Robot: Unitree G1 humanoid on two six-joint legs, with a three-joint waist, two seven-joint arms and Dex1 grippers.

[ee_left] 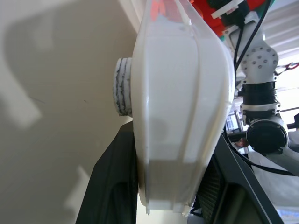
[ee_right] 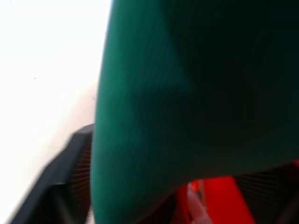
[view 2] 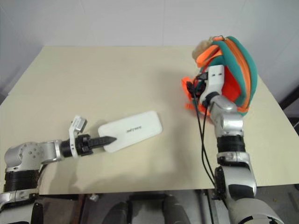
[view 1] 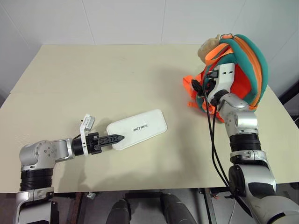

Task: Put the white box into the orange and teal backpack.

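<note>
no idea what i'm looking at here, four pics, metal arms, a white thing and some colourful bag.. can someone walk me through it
This is a humanoid robot with two arms, each ending in a gripper of two black fingers.

The two wide pictures come from a pair of cameras on its head, looking down over a beige table. They show the same scene from slightly different spots.

The other two pictures come from cameras on the wrists, looking along each gripper's fingers.

On the table lies the white box, a flat case with grey lettering. The left gripper is closed on its near end; the left wrist view shows the box's edge between the fingers.

On the table's right side stands the orange and teal backpack. The right gripper is up against it, its fingers on either side of a fold of the bag's teal edging.
</note>
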